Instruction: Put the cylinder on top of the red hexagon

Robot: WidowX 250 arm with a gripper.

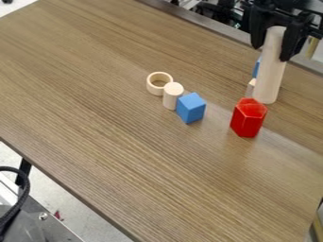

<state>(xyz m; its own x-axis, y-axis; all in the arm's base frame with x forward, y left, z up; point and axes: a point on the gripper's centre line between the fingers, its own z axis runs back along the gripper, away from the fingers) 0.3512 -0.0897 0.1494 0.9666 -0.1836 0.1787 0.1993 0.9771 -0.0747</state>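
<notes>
The black gripper [271, 53] hangs at the upper right, shut on the top part of a tall, pale wooden cylinder [269, 80]. The cylinder is nearly upright, its lower end just behind and right of the red hexagon's top; whether it touches the table is unclear. Standing on the table, the red hexagonal block [248, 119] has nothing on top.
Left of the red block stand a blue block [191, 108], a short pale cylinder [172, 96] and a wooden ring [152, 87], close together. A partly hidden blue piece [256, 69] and a pale piece [251, 88] are behind the tall cylinder on the wooden table [145, 165].
</notes>
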